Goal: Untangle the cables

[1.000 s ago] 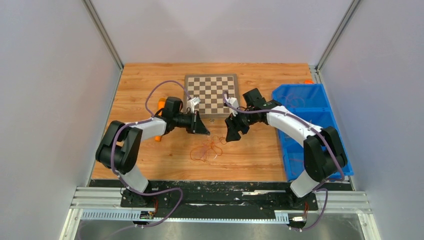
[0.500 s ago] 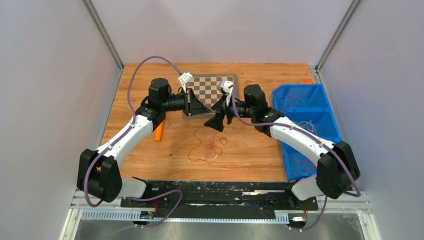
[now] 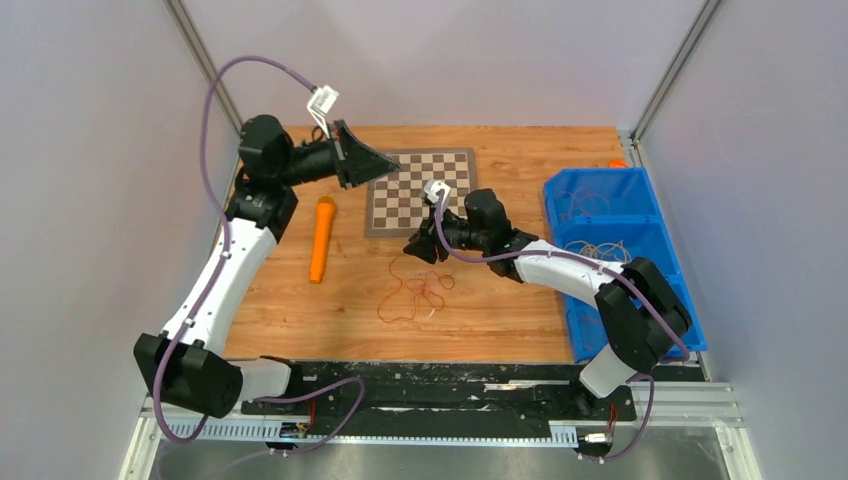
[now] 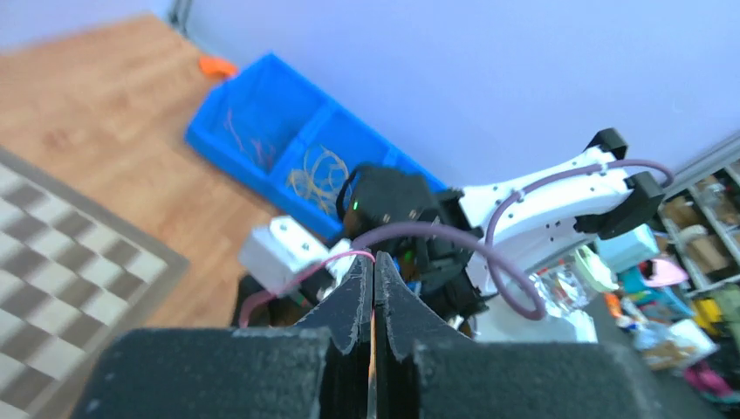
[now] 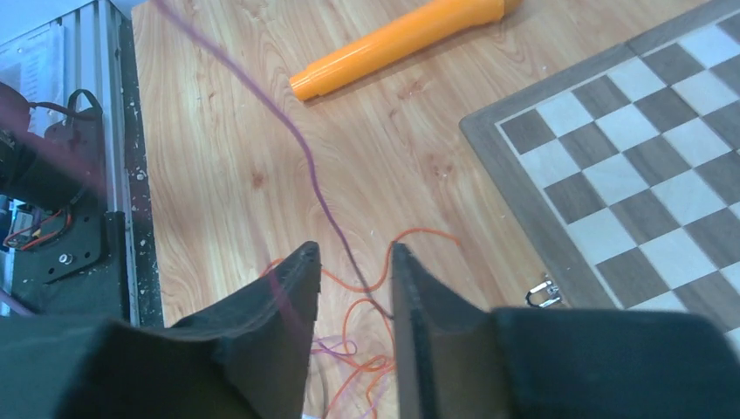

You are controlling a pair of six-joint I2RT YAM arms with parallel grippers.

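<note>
Holding one thin strand (image 5: 305, 166), left gripper (image 4: 373, 262) fingers pinched on it, while right gripper (image 5: 353, 253) is hovering w/ fingers apart over cable tangle (image 3: 412, 295); next prob. pin tangle down.

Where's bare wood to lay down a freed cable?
Bare wood: the near-left corner between the orange cylinder and the front edge of the table; the near strip between the cables and the blue bin; the far strip between chessboard and bin. Crowded mid-table, around the right gripper.
</note>
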